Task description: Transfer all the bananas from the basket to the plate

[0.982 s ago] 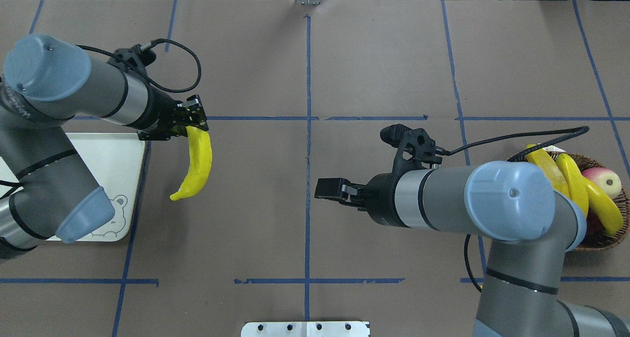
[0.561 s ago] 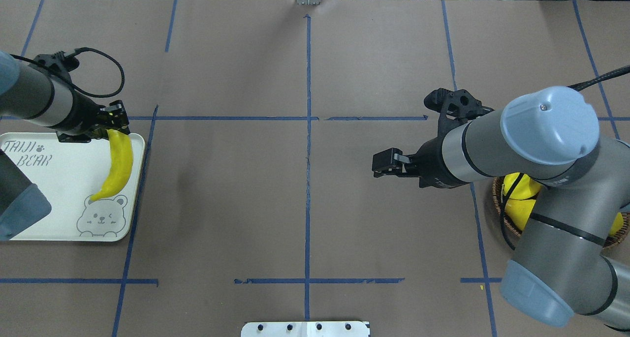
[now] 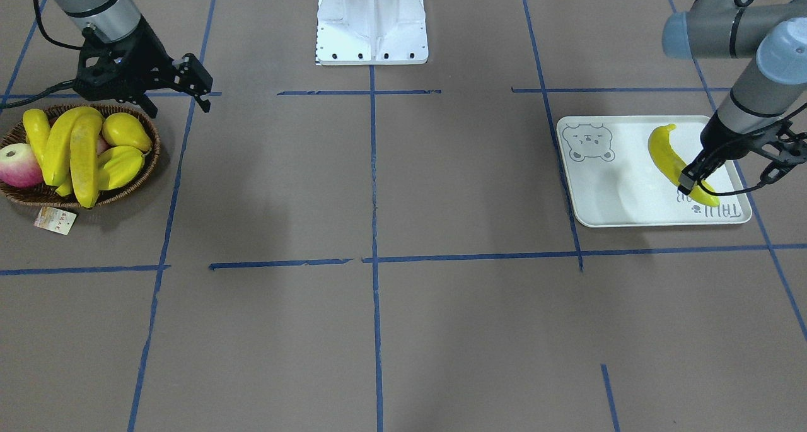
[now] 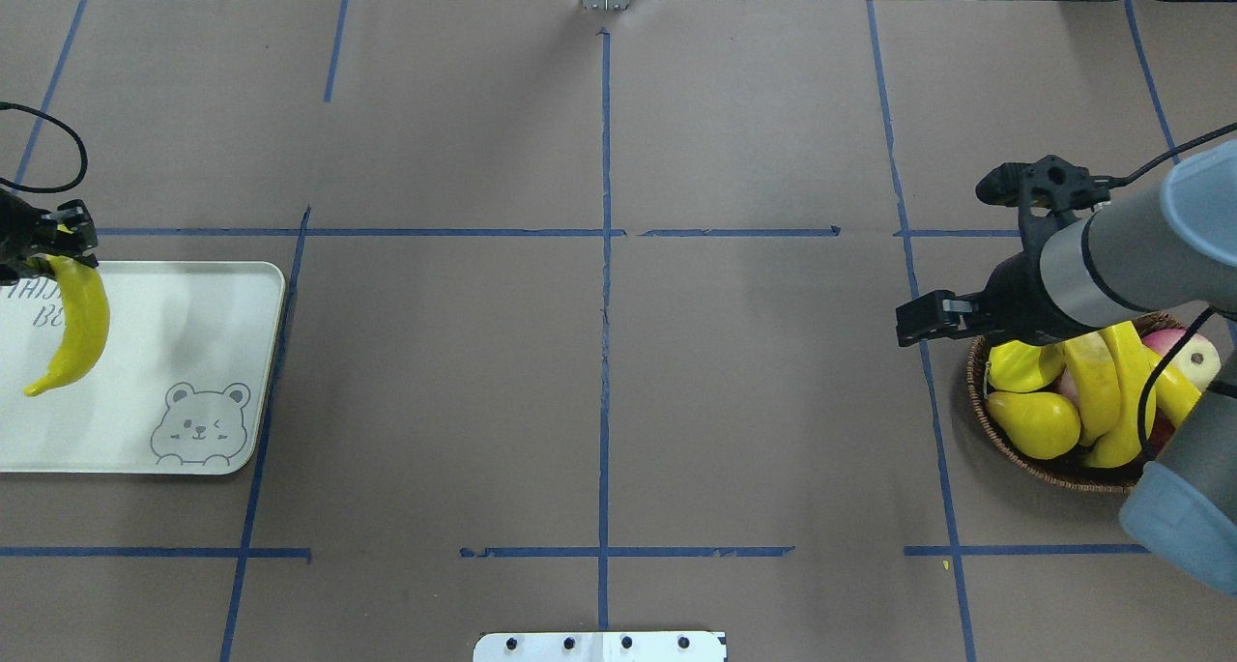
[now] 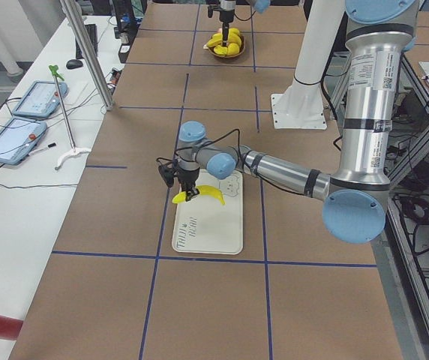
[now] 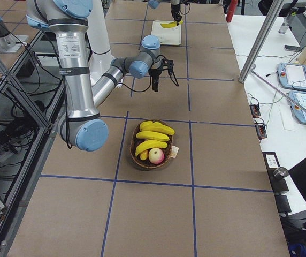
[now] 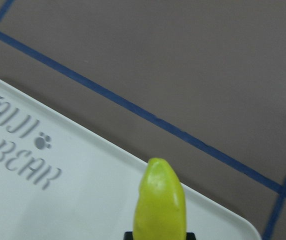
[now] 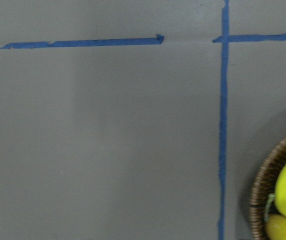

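Fingers of the left gripper (image 3: 687, 183) are pinching one end of a glossy yellow banana (image 3: 668, 157). It's hanging curved over the plate (image 3: 605, 192), near the lettered end; whether its free tip is touching, I can't tell. Across the table (image 3: 441, 325), the right gripper (image 3: 200, 86) is hovering with its jaws spread and nothing between them, just beside the basket (image 3: 31, 195). Three bananas (image 3: 85, 161) are lying in that dark woven wicker with a yellow pear (image 3: 126, 131) and a pink apple (image 3: 16, 167), a paper tag (image 3: 55, 221) trailing outside. Brown paper crossed with blue tape lines (image 3: 373, 167) is covering the tabletop. The plate is showing smooth, pale and round-cornered, with a grey bear face printed on it.
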Robot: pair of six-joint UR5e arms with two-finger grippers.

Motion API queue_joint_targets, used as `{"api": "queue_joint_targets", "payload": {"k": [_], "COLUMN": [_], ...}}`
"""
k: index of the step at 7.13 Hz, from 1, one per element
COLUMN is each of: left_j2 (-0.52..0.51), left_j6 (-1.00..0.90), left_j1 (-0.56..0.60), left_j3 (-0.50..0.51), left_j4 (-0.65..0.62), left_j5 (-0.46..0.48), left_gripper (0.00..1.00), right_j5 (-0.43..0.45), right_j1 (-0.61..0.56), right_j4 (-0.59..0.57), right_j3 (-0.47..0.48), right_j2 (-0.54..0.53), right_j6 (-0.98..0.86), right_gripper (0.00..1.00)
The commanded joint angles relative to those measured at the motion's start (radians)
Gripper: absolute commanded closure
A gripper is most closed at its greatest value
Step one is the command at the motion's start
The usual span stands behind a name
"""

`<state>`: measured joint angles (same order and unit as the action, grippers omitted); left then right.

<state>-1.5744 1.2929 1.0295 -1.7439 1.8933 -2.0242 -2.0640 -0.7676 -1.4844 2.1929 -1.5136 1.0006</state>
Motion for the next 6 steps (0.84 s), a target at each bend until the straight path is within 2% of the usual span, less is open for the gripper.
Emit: {"api": "queue_joint_targets", "payload": {"k": [1,3,4,5,6], "left_j2": [0.068,0.108,0.1,0.099,0.099], "left_j6": [-0.098,-0.116,-0.115,-0.115,-0.113], "left_j1": [0.058,0.058,0.057,0.055,0.055], "left_j3": [0.068,0.156,0.167,0.168,0.17], "left_j4": [0.093,0.249,0.253,0.254,0.254], "left_j5": [-0.002,-0.002,-0.002,-0.002,-0.002], "left_gripper": [1.0,1.0,0.94,0.75,0.62], "right_j5": [-0.047,-0.047,-0.047,-0.047,-0.047], "right_j1": [-0.094,-0.096,-0.096,-0.096,-0.096], "right_j4": [0.003,0.007,0.009,0.01,0.01], "right_j3": [0.001,-0.001,0.001,0.002,0.002], "right_j2": [-0.088,-0.1,-0.1,-0.102,-0.102], "right_j6": [-0.182,-0.194,-0.194,-0.194,-0.194], "right_gripper": [0.0,0.0,0.0,0.0,0.0]}}
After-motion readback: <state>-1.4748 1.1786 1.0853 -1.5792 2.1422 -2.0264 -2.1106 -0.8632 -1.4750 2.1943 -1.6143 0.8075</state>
